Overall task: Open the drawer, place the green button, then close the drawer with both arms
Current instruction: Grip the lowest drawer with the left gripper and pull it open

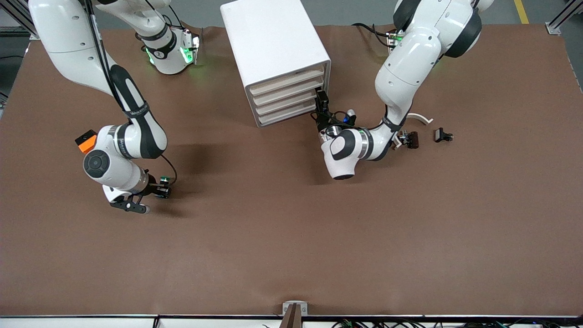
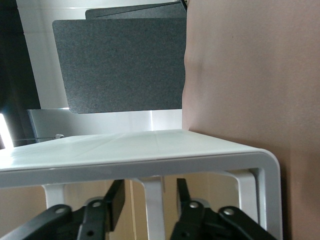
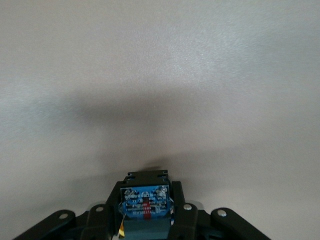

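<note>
Brown matte table (image 1: 291, 237) under two glossy white arms, with a white four-drawer cabinet (image 1: 273, 50) standing near the arms' bases.

Right claw (image 1: 160, 191) down at the table surface toward the right arm's end, shut on the small push-button part with a blue-and-black body (image 3: 144, 207). In the right wrist view, button seated squarely between the fingers (image 3: 102, 220), printed blue face toward the camera, black edge on top; green cap not visible there. In the front view, only a dark speck with a hint of green at the claw's tip.

Left claw (image 1: 321, 104) at the cabinet's drawer fronts, at the corner toward the left arm's end. In the left wrist view, black fingers (image 2: 116, 202) partly apart on either side of a white edge of one of the cabinet's drawer fronts; actual contact with the edge not discernible.

Orange square block (image 1: 85, 142) at about 10 o'clock from the right claw. White curved piece (image 1: 421, 118) and two small black clips (image 1: 442, 135) toward the left arm's end.
</note>
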`<state>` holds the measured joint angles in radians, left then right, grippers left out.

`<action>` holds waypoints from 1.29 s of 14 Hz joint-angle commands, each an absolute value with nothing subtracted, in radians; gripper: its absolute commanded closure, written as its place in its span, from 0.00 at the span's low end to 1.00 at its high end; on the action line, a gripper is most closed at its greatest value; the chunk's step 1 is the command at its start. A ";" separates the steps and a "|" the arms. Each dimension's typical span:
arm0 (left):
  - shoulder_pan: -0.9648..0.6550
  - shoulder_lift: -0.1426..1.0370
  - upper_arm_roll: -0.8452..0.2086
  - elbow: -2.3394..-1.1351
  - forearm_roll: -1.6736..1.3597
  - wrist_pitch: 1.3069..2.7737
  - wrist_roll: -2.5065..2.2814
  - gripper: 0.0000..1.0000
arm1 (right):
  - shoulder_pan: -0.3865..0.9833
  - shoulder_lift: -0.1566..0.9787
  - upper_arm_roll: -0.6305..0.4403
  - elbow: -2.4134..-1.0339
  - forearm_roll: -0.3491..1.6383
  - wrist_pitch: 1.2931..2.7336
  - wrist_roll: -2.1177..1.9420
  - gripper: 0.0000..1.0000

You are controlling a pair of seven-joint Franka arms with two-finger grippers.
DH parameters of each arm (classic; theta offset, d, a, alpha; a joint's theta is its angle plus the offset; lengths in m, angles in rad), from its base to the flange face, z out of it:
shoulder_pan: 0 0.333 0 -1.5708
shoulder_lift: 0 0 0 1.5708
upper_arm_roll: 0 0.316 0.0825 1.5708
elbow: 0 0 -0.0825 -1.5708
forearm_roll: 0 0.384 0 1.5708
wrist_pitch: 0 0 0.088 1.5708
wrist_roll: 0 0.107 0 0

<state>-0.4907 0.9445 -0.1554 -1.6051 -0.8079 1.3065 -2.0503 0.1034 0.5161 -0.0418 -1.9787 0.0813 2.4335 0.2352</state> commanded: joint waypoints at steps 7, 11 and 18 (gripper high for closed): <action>-0.494 0.951 -0.155 -1.595 -0.811 1.295 -2.063 0.85 | 0.074 0.413 -0.046 -1.970 0.095 2.293 0.268 1.00; -0.482 0.948 -0.146 -1.591 -0.815 1.295 -2.060 0.85 | 0.075 0.410 -0.046 -1.922 0.095 2.226 0.282 1.00; -0.374 0.946 -0.146 -1.562 -0.824 1.313 -2.057 0.85 | 0.098 0.413 -0.040 -1.914 0.095 2.210 0.364 1.00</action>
<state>-0.3934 0.9497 -0.1467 -1.5686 -0.8078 1.3148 -2.0508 0.0963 0.4230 -0.0430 -1.9159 0.0836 2.2244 0.3430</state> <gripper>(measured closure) 0.841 0.586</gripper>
